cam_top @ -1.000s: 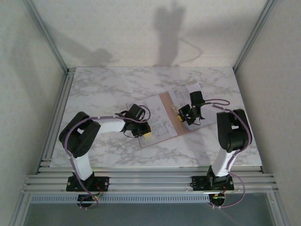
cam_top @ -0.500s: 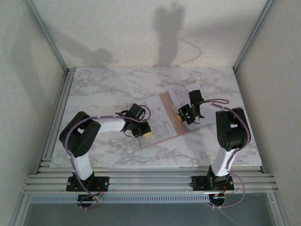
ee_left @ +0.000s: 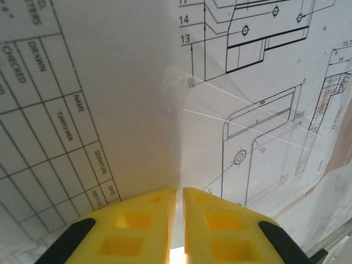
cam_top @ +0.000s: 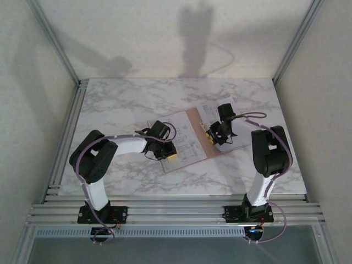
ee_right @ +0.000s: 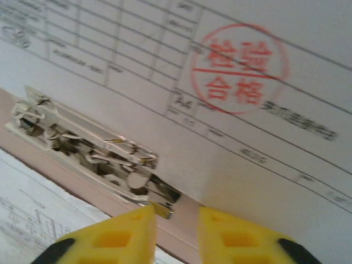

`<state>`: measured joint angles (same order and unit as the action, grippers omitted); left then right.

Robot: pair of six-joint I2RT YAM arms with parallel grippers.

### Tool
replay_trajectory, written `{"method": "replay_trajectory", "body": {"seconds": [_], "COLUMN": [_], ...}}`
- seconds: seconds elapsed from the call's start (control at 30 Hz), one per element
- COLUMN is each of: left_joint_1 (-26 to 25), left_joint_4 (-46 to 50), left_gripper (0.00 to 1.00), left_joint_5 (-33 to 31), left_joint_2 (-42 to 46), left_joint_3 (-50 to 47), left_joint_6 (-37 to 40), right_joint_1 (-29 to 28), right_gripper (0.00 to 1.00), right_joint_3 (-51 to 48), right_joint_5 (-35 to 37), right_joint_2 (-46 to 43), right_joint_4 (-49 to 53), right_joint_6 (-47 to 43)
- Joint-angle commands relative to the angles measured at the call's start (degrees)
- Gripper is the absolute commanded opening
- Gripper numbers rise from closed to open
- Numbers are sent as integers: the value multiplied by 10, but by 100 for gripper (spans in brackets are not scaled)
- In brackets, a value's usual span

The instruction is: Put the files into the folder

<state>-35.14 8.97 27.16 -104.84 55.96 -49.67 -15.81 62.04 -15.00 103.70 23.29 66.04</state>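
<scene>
The tan folder [cam_top: 193,117] lies open on the marble table, with white printed files on both halves. My left gripper [cam_top: 169,155] sits at the near corner of the left sheet [cam_top: 187,137]. In the left wrist view its yellow jaws [ee_left: 180,192] are pinched together on a raised ridge of that drawing sheet [ee_left: 264,126]. My right gripper [cam_top: 210,135] hovers over the folder's spine. In the right wrist view it [ee_right: 177,212] is open, with bare tan folder [ee_right: 49,165] below. The metal clip [ee_right: 93,159] ends just beside its left finger, and a red-stamped sheet [ee_right: 236,71] lies under the clip.
The marble table [cam_top: 121,104] has bare room to the left, behind and in front of the folder. Aluminium frame rails [cam_top: 165,212] run along the near edge, and white walls stand on three sides.
My right gripper has gone from shut to open and shifted slightly away from the arms along the folder's spine. The left gripper has stayed in place on the sheet.
</scene>
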Motion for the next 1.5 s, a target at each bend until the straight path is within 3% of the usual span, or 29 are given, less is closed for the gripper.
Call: {"method": "replay_trajectory", "body": {"seconds": [0.0,0.1,0.3,0.5,0.73,0.83,1.03,1.23,1.47], "left_joint_1": [8,8,12,51,94,95,96,110,164], "left_joint_4": [86,96,137,167,168,161,128,106,120], "left_gripper": [15,15,16,17,20,28,58,61,61], "left_joint_5": [-41,-48,-75,-107,-106,-99,-75,-49,-39], "left_joint_2": [-20,-21,-19,12,35,45,91,117,138], "left_joint_3": [-4,2,7,-16,-25,-19,-12,-18,-51], "left_joint_6": [13,20,46,72,90,84,53,45,69], "right_joint_1": [-2,-3,-2,-9,-64,-91,-112,-115,-124], "right_gripper": [39,46,49,40,34,26,9,3,2], "right_joint_3": [30,57,49,-7,-60,-79,-99,-80,-68], "right_joint_5": [24,23,23,-25,-59,-70,-93,-113,-119], "right_joint_2": [-48,-71,-104,-111,-115,-112,-81,-33,-6], "right_joint_4": [51,64,62,8,-25,-42,-88,-112,-113], "right_joint_6": [-25,-47,-85,-110,-122,-117,-96,-88,-86]}}
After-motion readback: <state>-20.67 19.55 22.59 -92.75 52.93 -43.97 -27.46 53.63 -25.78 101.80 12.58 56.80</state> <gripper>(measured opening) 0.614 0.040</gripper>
